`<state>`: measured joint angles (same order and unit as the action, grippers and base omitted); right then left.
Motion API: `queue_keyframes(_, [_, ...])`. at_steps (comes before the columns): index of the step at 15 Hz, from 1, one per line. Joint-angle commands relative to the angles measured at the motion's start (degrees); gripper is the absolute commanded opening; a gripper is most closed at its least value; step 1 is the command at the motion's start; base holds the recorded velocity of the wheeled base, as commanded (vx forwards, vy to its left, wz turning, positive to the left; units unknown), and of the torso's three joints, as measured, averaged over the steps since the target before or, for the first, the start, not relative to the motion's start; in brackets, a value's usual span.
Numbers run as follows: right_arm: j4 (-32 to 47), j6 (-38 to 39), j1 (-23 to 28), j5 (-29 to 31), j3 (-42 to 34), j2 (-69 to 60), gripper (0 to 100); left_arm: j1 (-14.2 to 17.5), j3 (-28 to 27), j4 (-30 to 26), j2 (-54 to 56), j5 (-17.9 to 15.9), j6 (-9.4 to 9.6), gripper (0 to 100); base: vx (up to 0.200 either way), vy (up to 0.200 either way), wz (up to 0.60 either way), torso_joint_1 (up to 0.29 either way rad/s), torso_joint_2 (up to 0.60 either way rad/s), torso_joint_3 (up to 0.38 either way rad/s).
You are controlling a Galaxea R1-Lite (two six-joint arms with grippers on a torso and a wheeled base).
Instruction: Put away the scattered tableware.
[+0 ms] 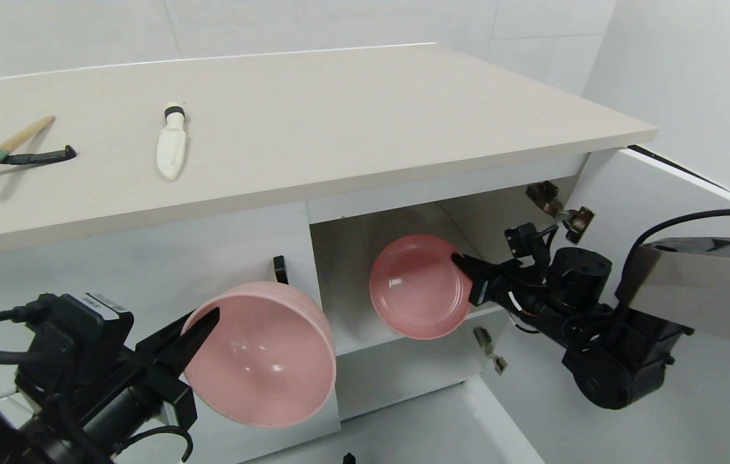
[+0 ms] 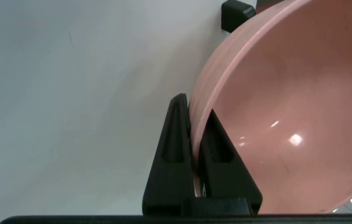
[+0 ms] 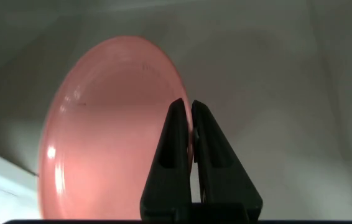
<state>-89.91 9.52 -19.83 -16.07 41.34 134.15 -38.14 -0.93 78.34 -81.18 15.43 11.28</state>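
A large pink bowl (image 1: pixel 262 361) hangs tilted in front of the closed cabinet door, low on the left, with my left gripper (image 1: pixel 200 325) shut on its rim. The left wrist view has that bowl (image 2: pixel 288 118) pinched between the black fingers (image 2: pixel 173 155). A smaller pink plate (image 1: pixel 416 287) is held on edge inside the open cabinet, above its shelf, by my right gripper (image 1: pixel 462 264), which is shut on its rim. Seen from the right wrist, the plate (image 3: pixel 107 130) faces the camera. A white knife (image 1: pixel 171 148), a wooden chopstick (image 1: pixel 7 148) and a black utensil (image 1: pixel 23 158) lie on the countertop.
The beige countertop (image 1: pixel 339 122) runs overhead of both grippers. The open cabinet has a white shelf (image 1: pixel 365 338), and its door (image 1: pixel 661 193) is swung out to the right with hinges (image 1: pixel 562 209) showing. A black handle (image 1: pixel 280 269) sits on the closed left door.
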Motion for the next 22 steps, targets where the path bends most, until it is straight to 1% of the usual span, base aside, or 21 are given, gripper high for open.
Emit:
queue_keyframes(1, [-0.1,2.0,0.1,0.0,5.2,5.7,0,0.7,-0.1,0.1,0.1,0.0,0.06,0,0.0,0.0,0.0,0.0,0.0,0.0])
queue_keyframes(4, [-0.1,2.9,0.2,0.2,10.8,10.7,0,0.7,-0.2,0.2,0.2,0.0,0.06,0,0.0,0.0,0.0,0.0,0.0,0.0])
queue_keyframes(6, [-0.1,4.5,0.0,4.7,14.4,13.6,0,0.7,-0.2,0.2,0.1,0.0,0.06,0,0.0,0.0,0.0,0.0,0.0,0.0])
queue_keyframes(7, [-0.1,6.8,-0.1,6.7,17.0,15.1,0,0.7,-0.2,0.2,0.1,0.0,0.06,0,0.0,0.0,0.0,0.0,0.0,0.0])
queue_keyframes(9, [-0.1,7.9,-0.1,6.7,17.6,15.3,0,0.7,-0.2,0.2,0.1,0.0,-0.03,0,0.0,0.0,0.0,0.0,0.0,0.0])
queue_keyframes(17, [-0.1,7.8,-0.6,8.2,19.3,18.4,0,0.7,-0.5,0.8,0.9,0.0,-0.03,0,0.0,0.0,0.0,0.0,0.0,0.0])
queue_keyframes(18, [-0.1,7.8,-0.6,8.6,19.7,18.3,100,0.7,-0.5,0.8,0.9,0.0,-0.03,0,0.0,0.0,0.0,0.0,0.0,0.0])
queue_keyframes(22, [-0.1,7.5,-0.5,8.7,20.9,18.1,100,0.7,-0.5,0.8,0.9,0.0,-0.03,0,0.0,0.0,0.0,0.0,0.0,0.0])
